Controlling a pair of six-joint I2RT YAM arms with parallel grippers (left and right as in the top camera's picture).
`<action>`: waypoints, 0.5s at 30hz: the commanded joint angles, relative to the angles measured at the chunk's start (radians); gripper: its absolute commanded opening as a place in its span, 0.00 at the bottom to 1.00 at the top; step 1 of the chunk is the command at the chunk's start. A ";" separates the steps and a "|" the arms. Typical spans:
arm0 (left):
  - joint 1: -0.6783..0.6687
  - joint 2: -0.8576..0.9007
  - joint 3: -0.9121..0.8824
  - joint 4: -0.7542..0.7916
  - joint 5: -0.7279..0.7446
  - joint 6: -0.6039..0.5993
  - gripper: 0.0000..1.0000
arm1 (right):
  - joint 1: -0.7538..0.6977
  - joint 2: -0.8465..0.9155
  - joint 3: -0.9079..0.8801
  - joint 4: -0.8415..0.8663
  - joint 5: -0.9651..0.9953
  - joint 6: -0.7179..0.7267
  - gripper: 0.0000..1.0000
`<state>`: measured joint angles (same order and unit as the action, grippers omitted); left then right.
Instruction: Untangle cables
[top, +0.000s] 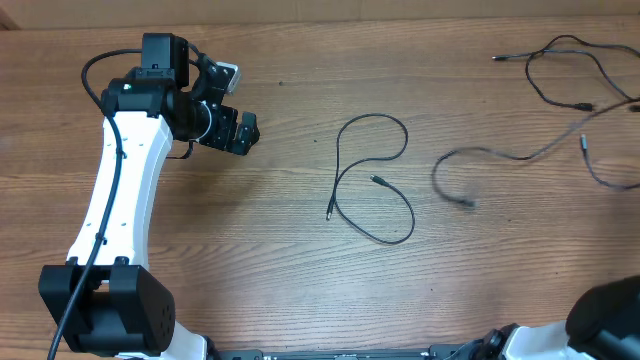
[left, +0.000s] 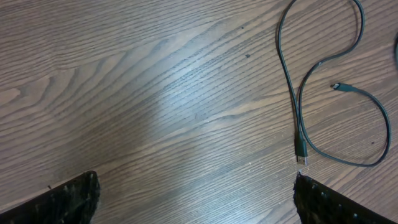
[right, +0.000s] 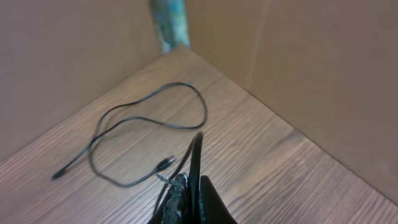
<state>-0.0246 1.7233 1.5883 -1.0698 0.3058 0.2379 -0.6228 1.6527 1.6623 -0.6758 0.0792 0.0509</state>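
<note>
Looking down from overhead, the left gripper (top: 236, 103) hangs over the left side of the table (top: 290, 290) with its fingers spread, holding nothing. A looped cable (top: 378, 181) lies alone at mid-table, well apart from that gripper, both ends free. To its right a second cable (top: 490, 151) shows blurred and runs off toward the right edge. A third cable (top: 583, 106) sprawls in the far right corner. Of the right arm only the base (top: 610, 315) shows, at the lower right.

From the left wrist, the two fingers (left: 71, 199) sit at the bottom corners, wide apart, with bare wood between them. The looped cable lies ahead and to the right, and one plug (left: 301, 157) sits just beyond the right finger without touching it.

From the right wrist, the right gripper (right: 189, 190) is closed, its fingers pressed together on a black strand (right: 197, 146) that rises from between them. Beyond it a slack cable (right: 140, 118) lies in loose loops on the table, near a corner formed by two walls (right: 311, 74). Which of the overhead cables this one is, I cannot tell.
</note>
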 joint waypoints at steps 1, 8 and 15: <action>-0.002 -0.024 0.004 0.001 -0.002 -0.006 1.00 | -0.051 0.042 0.014 0.028 0.005 0.082 0.04; -0.002 -0.024 0.004 0.001 -0.002 -0.006 1.00 | -0.081 0.126 0.014 0.103 -0.013 0.087 0.04; -0.002 -0.024 0.004 0.001 -0.002 -0.006 1.00 | -0.081 0.198 0.014 0.223 -0.013 0.087 0.04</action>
<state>-0.0246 1.7233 1.5883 -1.0698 0.3058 0.2379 -0.7052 1.8263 1.6623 -0.4900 0.0669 0.1295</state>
